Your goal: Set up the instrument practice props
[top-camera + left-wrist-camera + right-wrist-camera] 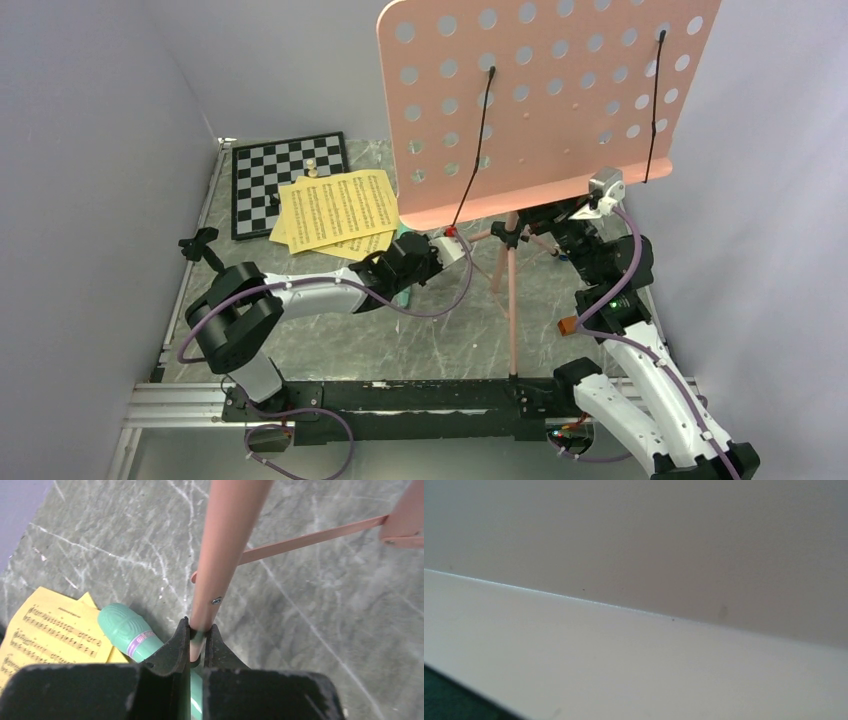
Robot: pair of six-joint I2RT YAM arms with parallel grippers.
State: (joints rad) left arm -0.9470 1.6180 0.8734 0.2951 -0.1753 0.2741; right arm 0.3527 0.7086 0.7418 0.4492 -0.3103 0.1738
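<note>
The left gripper (199, 639) clenches its jaws on a leg (222, 555) of the pink music stand (545, 100), probably steadying it on the tabletop (420, 345). At its three o'clock the right gripper (560, 218) is by the hub (510, 235); I cannot tell its jaws' state. Yellow pages (338, 208) lie beyond, at ten o'clock.

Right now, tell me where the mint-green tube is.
Left wrist view, lower left: the mint-green tube lies on the table beside the yellow sheet-music pages, partly under the left gripper clamping the pink stand leg.

music stand (545, 100): top cropped | mint-green tube (125, 627): partly under left tool (198, 632)
</note>
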